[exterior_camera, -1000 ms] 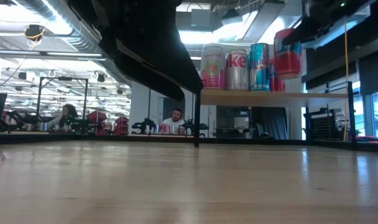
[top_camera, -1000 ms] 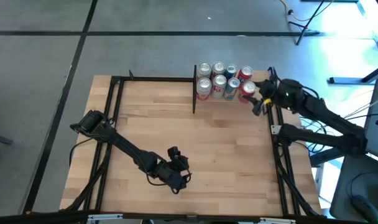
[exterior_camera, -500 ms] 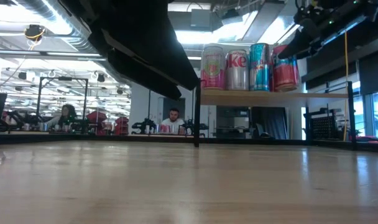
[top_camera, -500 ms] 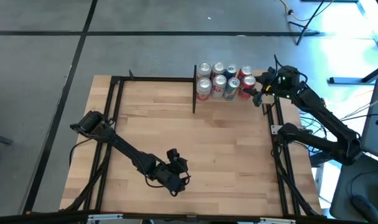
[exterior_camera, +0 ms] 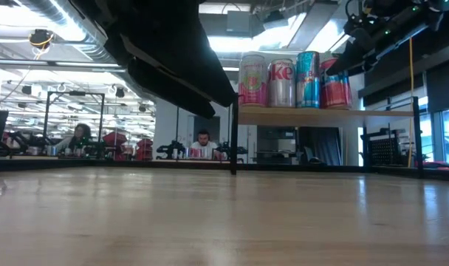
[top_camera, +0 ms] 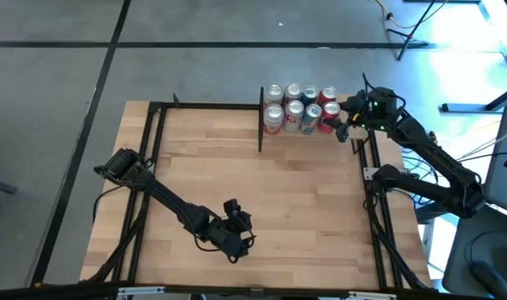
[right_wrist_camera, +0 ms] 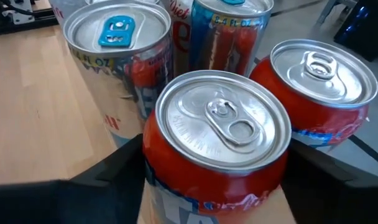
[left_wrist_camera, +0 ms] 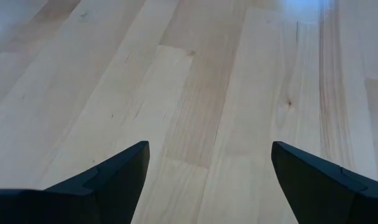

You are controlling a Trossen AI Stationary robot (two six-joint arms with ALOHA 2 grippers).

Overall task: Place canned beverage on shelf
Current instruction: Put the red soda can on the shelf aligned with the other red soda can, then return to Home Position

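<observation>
Left pincer (top_camera: 234, 235) idles low over the bare surface (top_camera: 303, 192) near the front, jaws spread wide and empty, parked clear of the work. Shelf (exterior_camera: 324, 114) at the back right carries the cans packed in two rows. Right pincer (top_camera: 347, 125) straddles the red can (right_wrist_camera: 217, 146) at the front right end; can stands on the board, jaws look slack, probably releasing

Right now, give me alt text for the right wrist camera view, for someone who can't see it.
A red can with a silver pull-tab top fills the middle of the view, sitting between the right claw's two dark fingers. A second red can stands beside it, with a silver can with a blue tab and a blue-and-red can behind.
</observation>
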